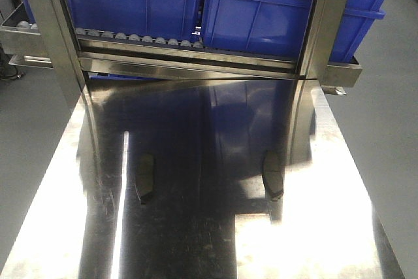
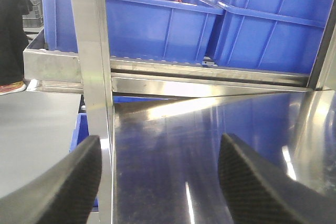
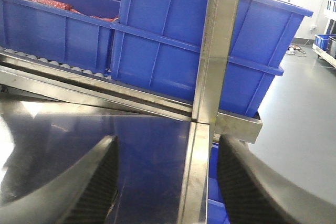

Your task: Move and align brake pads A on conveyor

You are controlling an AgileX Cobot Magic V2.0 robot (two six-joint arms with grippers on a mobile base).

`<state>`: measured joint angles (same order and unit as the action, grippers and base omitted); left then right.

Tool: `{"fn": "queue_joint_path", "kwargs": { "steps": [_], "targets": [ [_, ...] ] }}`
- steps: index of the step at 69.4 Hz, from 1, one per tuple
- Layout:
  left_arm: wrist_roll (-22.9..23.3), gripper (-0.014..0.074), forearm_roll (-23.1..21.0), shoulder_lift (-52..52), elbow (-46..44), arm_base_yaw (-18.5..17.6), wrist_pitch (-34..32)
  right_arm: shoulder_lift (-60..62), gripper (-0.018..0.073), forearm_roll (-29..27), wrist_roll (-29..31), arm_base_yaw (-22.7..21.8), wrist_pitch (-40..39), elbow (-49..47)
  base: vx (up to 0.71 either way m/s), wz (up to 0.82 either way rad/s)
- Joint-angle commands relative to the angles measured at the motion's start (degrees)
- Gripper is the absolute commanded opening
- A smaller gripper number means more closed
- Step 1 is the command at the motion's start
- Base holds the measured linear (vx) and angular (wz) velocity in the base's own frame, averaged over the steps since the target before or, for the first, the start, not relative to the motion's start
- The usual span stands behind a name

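Two dark curved oblong brake pads lie on the shiny steel table in the front view, one at the left and one at the right, roughly level with each other and well apart. The conveyor is in view at the far end of the table. Neither gripper shows in the front view. In the left wrist view my left gripper is open over the table's left edge, with nothing between its black ribbed fingers. In the right wrist view my right gripper is open astride the table's right edge, also holding nothing. No pad shows in either wrist view.
A roller rack with large blue bins closes off the far end of the table. Upright steel posts stand at the far corners. Grey floor drops off on both sides.
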<state>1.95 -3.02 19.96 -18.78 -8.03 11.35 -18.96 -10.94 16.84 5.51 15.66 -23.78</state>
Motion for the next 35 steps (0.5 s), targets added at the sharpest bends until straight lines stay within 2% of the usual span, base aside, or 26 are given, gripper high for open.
{"fn": "queue_joint_path", "kwargs": {
  "steps": [1,35],
  "targets": [
    [0.05,0.0465,-0.13,0.42,-1.47,-0.16,-4.47,-0.59,0.0416,0.2,0.55,-0.02,-4.4,-1.57,0.0,0.0],
    [0.05,0.0465,-0.13,0.42,-1.47,-0.16,-4.99,-0.59,0.0416,0.2,0.55,-0.02,-4.45,-1.57,0.0,0.0]
  ]
}}
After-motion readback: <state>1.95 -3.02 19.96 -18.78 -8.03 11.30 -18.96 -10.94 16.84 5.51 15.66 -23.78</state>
